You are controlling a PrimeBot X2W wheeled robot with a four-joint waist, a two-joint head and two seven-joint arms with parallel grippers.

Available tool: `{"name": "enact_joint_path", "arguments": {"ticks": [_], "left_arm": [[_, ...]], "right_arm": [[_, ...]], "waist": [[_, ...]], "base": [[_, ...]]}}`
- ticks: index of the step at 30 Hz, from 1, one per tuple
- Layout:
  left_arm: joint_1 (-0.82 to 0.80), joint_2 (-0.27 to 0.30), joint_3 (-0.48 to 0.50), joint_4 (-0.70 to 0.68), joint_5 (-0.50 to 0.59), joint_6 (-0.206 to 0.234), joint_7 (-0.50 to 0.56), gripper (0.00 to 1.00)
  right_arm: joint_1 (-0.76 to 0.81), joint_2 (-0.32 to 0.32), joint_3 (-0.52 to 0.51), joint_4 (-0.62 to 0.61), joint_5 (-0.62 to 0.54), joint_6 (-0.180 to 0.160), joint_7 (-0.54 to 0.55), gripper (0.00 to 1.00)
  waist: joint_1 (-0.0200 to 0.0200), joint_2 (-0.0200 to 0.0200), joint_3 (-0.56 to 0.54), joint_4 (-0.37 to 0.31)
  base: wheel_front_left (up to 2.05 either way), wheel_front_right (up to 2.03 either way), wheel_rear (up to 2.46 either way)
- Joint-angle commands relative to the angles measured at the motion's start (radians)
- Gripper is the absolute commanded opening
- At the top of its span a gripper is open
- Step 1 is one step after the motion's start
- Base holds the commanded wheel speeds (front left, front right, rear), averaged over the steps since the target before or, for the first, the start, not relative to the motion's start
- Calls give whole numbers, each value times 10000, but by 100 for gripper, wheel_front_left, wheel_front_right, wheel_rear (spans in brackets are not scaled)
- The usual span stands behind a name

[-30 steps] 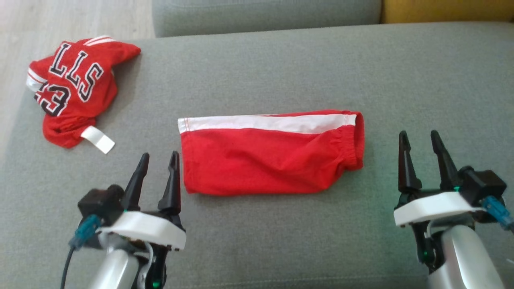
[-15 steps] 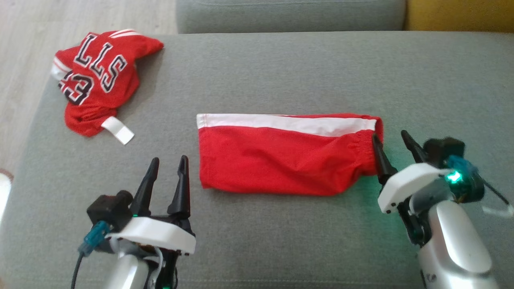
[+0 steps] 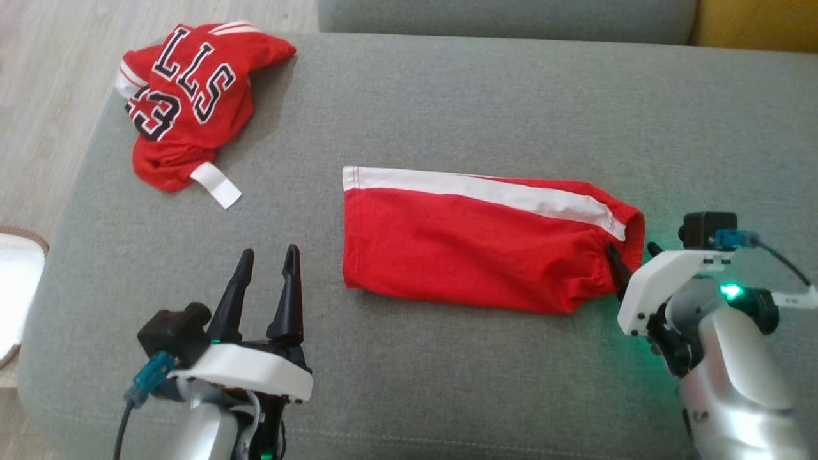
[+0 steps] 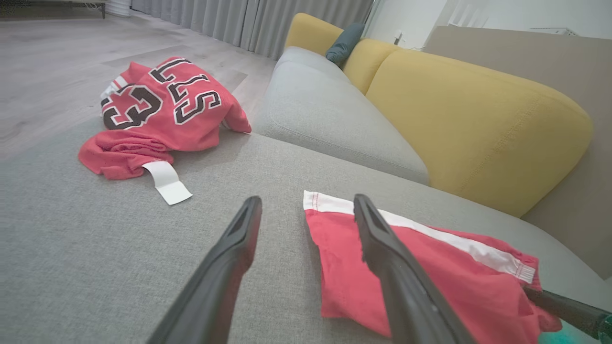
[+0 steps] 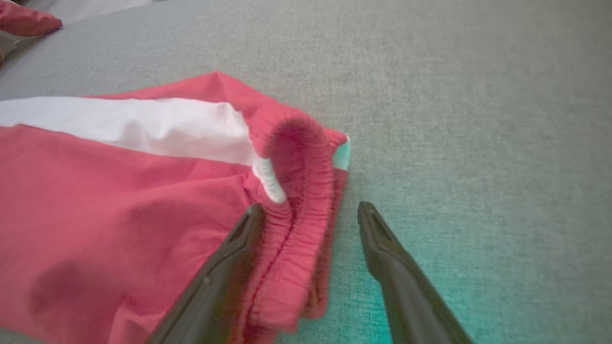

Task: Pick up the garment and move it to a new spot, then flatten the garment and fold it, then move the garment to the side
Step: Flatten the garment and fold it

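Note:
The garment (image 3: 473,243) is a pair of red shorts with a white side stripe, lying folded flat in the middle of the grey couch seat (image 3: 447,96). My right gripper (image 3: 631,248) is open at the elastic waistband end. In the right wrist view it (image 5: 311,206) straddles the bunched waistband, one finger on the garment (image 5: 119,191) and the other over bare seat. My left gripper (image 3: 269,250) stands open and holds nothing, a little left of the hem end. The left wrist view has it (image 4: 307,199) pointing past the garment (image 4: 430,277) hem corner.
A crumpled red jersey (image 3: 185,102) with black-and-white lettering and a white tag lies at the seat's far left corner, also visible as the jersey (image 4: 158,110). A grey backrest (image 3: 505,16) and a yellow cushion (image 4: 478,124) stand behind. Wooden floor (image 3: 38,76) lies to the left.
The head camera has shifted, sliding the whole scene right. My right gripper has swung in from beside the garment and tipped down over its waistband end. The left gripper stays open.

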Motion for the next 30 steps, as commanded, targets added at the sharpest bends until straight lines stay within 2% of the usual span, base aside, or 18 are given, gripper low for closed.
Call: {"name": "enact_joint_path", "arguments": {"ticks": [1, 6, 7, 8, 10, 11, 12, 16, 24, 27, 30], "left_arm": [[-386, -32, 382, -298, 124, -53, -122, 100], [-462, -110, 485, -259, 237, -129, -122, 100], [-492, -129, 522, -246, 269, -156, -122, 100], [-507, -137, 537, -240, 283, -174, -122, 100], [-538, -149, 563, -223, 316, -208, -122, 100], [-549, -154, 576, -215, 334, -219, -122, 100], [-556, -158, 591, -207, 350, -227, -122, 100], [-564, -170, 618, -171, 413, -270, -122, 100], [-576, -180, 654, -177, 493, -340, -122, 100], [-590, -182, 627, -184, 501, -345, -122, 100], [-607, -183, 619, -181, 496, -342, -122, 100]], "right_arm": [[-479, -56, 213, -129, 174, 73, 173, 100], [-834, -112, 336, 482, 1245, 73, 1235, 100], [-951, -183, 378, 603, 1641, 73, 1536, 71], [-1005, -245, 410, 636, 1793, 73, 1631, 49], [-1101, -366, 533, 659, 2031, 73, 1767, 28], [-1144, -419, 603, 654, 2139, 73, 1823, 4], [-1186, -472, 682, 639, 2245, 73, 1880, 0], [-1332, -884, 1045, 377, 2735, 73, 2154, 0], [-1465, -2530, 1186, -576, 3068, 73, 2940, 0], [-1449, -2826, 1180, -883, 3143, 73, 3169, 0], [-1404, -2829, 1208, -1064, 3193, 73, 3257, 0]], "waist": [[0, 0, 82, 54], [0, 0, 236, 91], [0, 0, 289, 81], [0, 0, 314, 72], [0, 0, 347, 41], [0, 0, 356, 14], [0, 0, 359, -22], [0, 0, 342, -160], [0, 0, 351, -482], [0, 0, 382, -593], [0, 0, 393, -668]], "base": [[0, 0, 0], [0, 0, 0], [0, 0, 0], [0, 0, 0], [0, 0, 0], [0, 0, 0], [0, 0, 0], [0, 0, 0], [0, 0, 0], [0, 0, 0], [0, 0, 0]]}}
